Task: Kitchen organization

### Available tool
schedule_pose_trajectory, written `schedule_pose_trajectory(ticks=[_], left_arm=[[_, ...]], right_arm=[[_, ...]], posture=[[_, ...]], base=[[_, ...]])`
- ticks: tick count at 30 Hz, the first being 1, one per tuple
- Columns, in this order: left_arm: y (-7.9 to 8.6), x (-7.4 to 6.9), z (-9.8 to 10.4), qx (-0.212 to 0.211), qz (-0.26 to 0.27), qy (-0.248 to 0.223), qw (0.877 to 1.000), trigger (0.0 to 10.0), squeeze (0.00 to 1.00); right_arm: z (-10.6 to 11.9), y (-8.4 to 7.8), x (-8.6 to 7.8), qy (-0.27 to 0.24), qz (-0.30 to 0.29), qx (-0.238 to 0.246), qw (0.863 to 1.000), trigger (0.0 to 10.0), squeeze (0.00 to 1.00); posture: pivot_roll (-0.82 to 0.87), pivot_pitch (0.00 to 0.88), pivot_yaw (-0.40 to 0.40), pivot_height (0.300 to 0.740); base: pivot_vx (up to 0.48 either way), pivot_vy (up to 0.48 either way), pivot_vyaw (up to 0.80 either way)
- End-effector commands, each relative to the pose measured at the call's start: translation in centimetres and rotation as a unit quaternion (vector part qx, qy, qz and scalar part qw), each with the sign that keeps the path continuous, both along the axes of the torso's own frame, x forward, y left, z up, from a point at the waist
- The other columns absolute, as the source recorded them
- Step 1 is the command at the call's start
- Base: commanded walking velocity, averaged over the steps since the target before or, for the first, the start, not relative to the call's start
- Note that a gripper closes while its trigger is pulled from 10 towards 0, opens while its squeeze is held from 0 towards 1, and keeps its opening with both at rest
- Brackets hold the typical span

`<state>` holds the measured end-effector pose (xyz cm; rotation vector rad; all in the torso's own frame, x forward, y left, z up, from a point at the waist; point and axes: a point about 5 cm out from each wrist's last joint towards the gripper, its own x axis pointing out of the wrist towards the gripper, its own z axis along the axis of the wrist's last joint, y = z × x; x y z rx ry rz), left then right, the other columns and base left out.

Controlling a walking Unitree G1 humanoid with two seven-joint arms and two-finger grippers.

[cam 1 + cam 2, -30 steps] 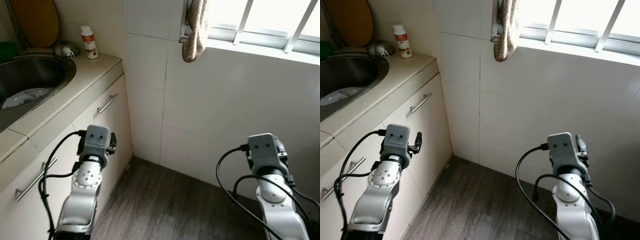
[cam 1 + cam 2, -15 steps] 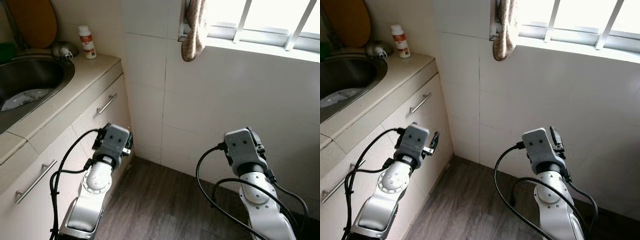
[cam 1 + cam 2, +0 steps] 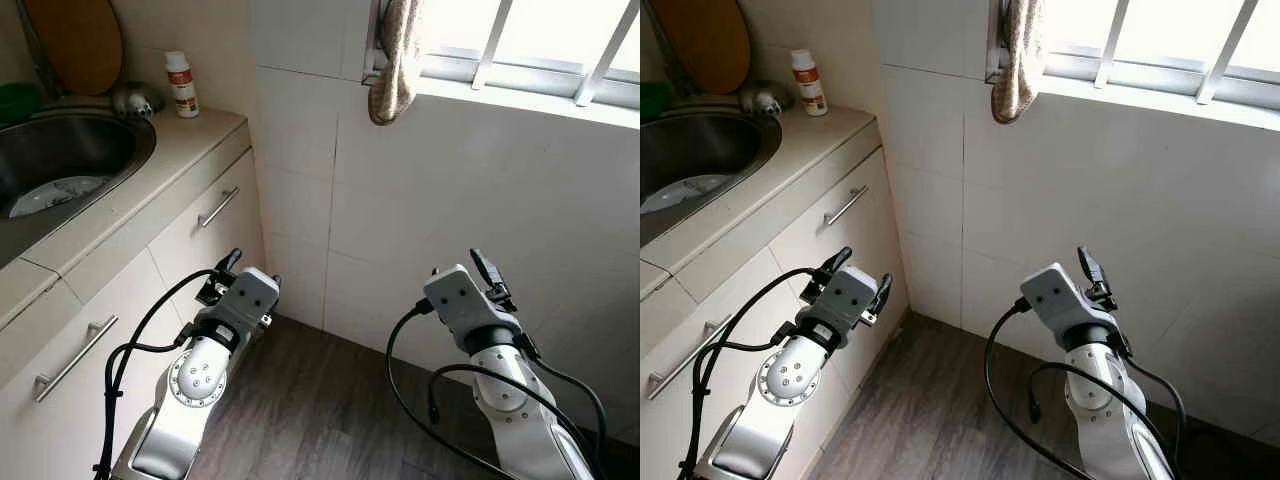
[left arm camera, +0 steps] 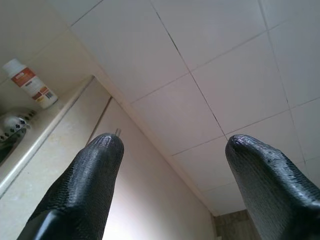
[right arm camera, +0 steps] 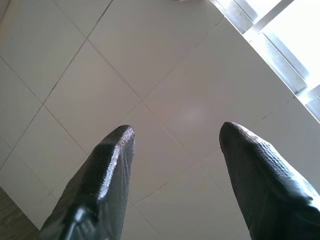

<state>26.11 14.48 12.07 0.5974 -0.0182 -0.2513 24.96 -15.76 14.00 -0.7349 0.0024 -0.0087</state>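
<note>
While neither arm holds anything, both are raised in front of the robot over the floor [image 3: 330, 400].

Left eye view: the left gripper [image 3: 225, 275] sits at 7 o'clock, just beside the cabinet [image 3: 200, 235] face, below the drawer handle [image 3: 217, 207]. The right gripper [image 3: 488, 277] sits at 5 o'clock, facing the tiled wall [image 3: 420, 190]. The counter [image 3: 170, 140] runs off at 10 o'clock. On it stands a bottle [image 3: 181, 84] at 11 o'clock, near the wall corner, with a strainer [image 3: 133, 99] just beside it. The sink [image 3: 70, 160] holds a plate [image 3: 55, 195]. A board [image 3: 75, 40] leans behind the sink. A cloth [image 3: 397, 55] hangs at 12 o'clock by the window [image 3: 540, 50].

Right eye view: the same layout. Both grippers are well apart from bottle, plate and cloth.

Left wrist view: the two fingers [image 4: 80, 190] stand spread with nothing between them. Beyond them lie wall tiles, the cabinet edge and the bottle at 10 o'clock.

Right wrist view: the fingers [image 5: 105, 175] stand spread, empty, aimed at bare tile below the window frame.

Assessment: no item is yet engaged; the task appears at an early or transit stage. Risks: the left gripper is close to the cabinet front, so a turn toward the counter could knock it against the drawer or snag its cable on the handle. The bottle stands near the counter end and could topple under a careless reach. The right gripper could strike the wall if it advances.
</note>
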Motion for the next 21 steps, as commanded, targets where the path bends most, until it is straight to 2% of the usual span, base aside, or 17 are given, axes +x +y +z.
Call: schedule_pose_trajectory(ticks=[1,3,4,6,10,11,15,21], left_arm=[[-0.4,0.4,0.4,0.003,-0.010,-0.014,1.000,10.0,0.00],[-0.7,0.3,0.4,-0.033,-0.027,0.005,0.999,10.0,0.00],[-0.7,0.3,0.4,-0.033,-0.027,0.005,0.999,10.0,0.00],[-0.8,0.4,0.7,-0.059,-0.031,-0.001,0.998,10.0,0.00],[-0.7,0.5,0.9,-0.063,-0.027,-0.007,0.998,10.0,0.00],[-0.9,0.4,0.7,-0.065,-0.033,-0.002,0.997,10.0,0.00],[-1.2,0.4,0.6,-0.068,-0.045,0.002,0.997,10.0,0.00],[-1.2,0.4,0.5,-0.072,-0.044,0.003,0.996,10.0,0.00]], right_arm=[[0.0,-0.3,0.2,0.002,-0.004,-0.006,1.000,10.0,0.00],[0.1,-0.7,0.5,0.002,-0.020,0.009,1.000,10.0,0.00],[0.1,-0.7,0.5,0.002,-0.020,0.009,1.000,10.0,0.00],[0.3,-1.1,0.7,-0.001,-0.031,0.022,0.999,10.0,0.00],[0.1,-1.1,0.8,0.001,-0.033,0.029,0.999,10.0,0.00],[-0.2,-1.5,0.9,0.015,-0.046,0.052,0.997,10.0,0.00],[-0.3,-2.3,1.2,0.023,-0.067,0.058,0.996,10.0,0.00],[-0.3,-2.2,1.2,0.023,-0.065,0.061,0.996,10.0,0.00]], posture=[[0.07,0.000,-0.040,0.740],[0.06,0.000,-0.039,0.740],[0.06,0.000,-0.039,0.740],[0.07,0.000,-0.039,0.740],[0.07,0.000,-0.037,0.740],[0.07,0.000,-0.037,0.740],[0.06,0.000,-0.033,0.740],[0.06,0.000,-0.032,0.740]], base=[[0.000,0.000,0.00],[0.000,0.000,0.00],[0.000,0.000,0.00],[0.000,0.000,0.00],[0.000,0.000,0.00],[0.000,0.000,0.00],[0.000,0.000,-0.80],[0.000,0.000,-0.80]])
